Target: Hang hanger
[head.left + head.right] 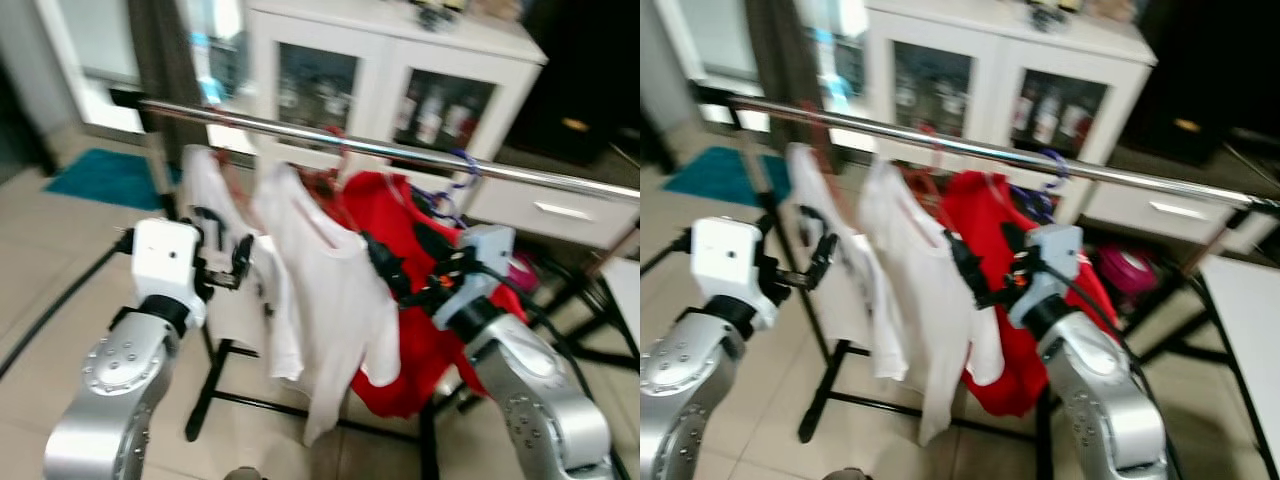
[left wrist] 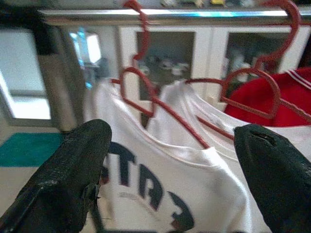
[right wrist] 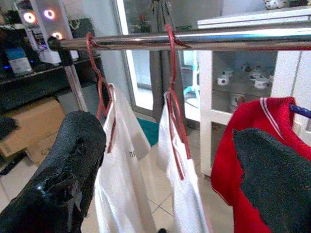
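Red wire hanger hooked over the chrome rail, a white tee draped on it — next to a red shirt. Left gripper & right gripper both spread open, holding nothing, just below the rail.

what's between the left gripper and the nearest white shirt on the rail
Nothing visible. The left gripper, fingers open, faces the lettered white shirt across open air. That shirt hangs by its red hanger on the metal rail, beside another white shirt.
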